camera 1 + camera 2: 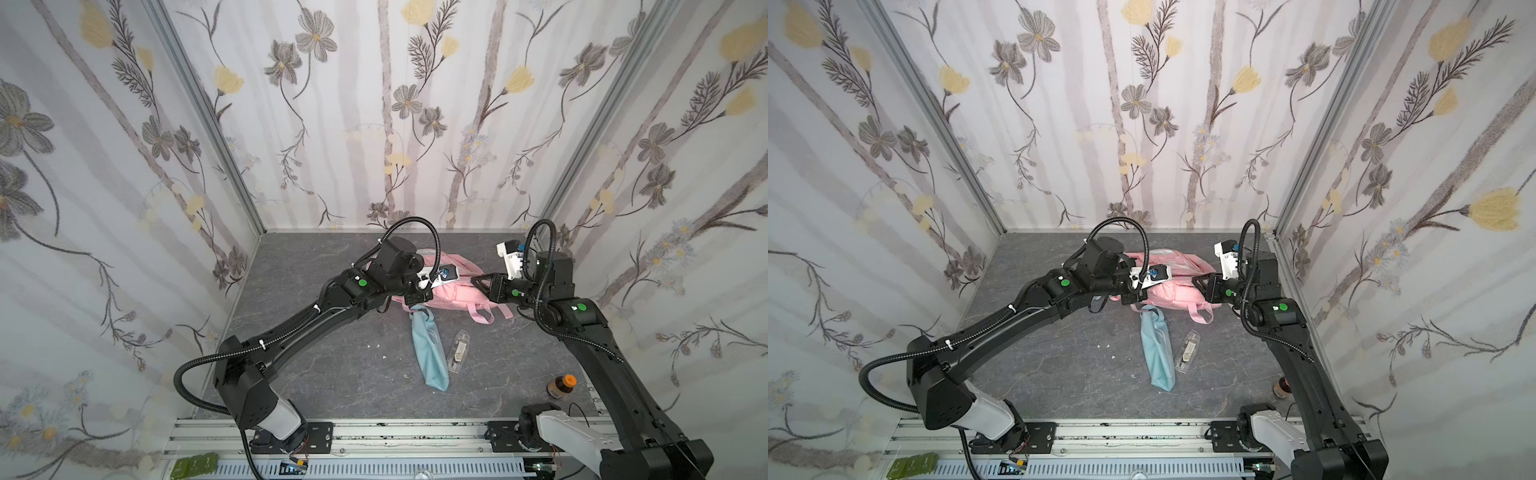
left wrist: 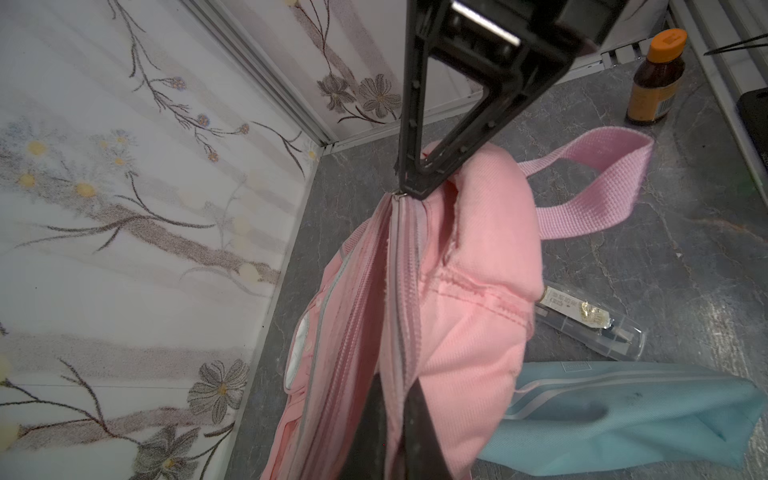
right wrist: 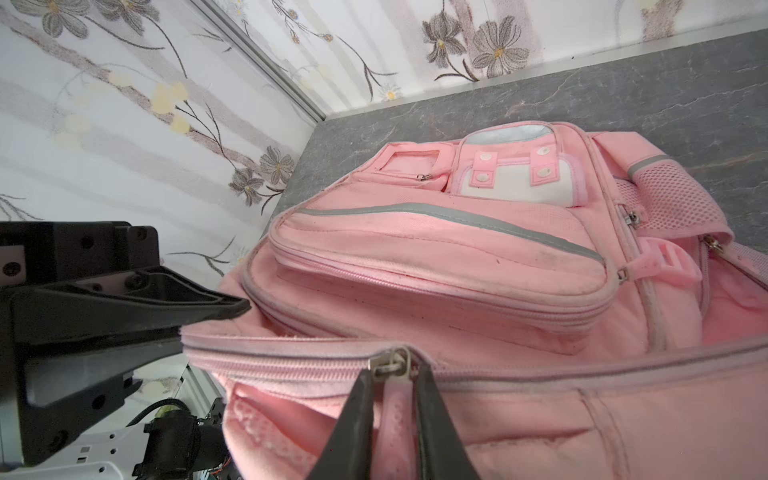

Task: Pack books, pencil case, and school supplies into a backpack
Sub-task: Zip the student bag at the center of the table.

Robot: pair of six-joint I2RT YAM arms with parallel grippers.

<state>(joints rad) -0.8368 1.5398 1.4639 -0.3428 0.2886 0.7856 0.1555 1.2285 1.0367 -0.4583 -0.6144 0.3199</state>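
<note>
Both arms reach inward, elbows bent, meeting at the pink backpack [image 1: 457, 297] lying at the back of the table [image 1: 311, 374]. The left gripper [image 2: 395, 390] pinches its zipper seam [image 2: 401, 291]; the right gripper [image 3: 394, 376] clamps the zipper pull [image 3: 395, 415].

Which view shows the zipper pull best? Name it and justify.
The right wrist view: the zipper pull sits close up, pinched by the right gripper, its metal slider clear. The left wrist view shows just a glint at that gripper's tip. In both top views it is too small to make out.
</note>
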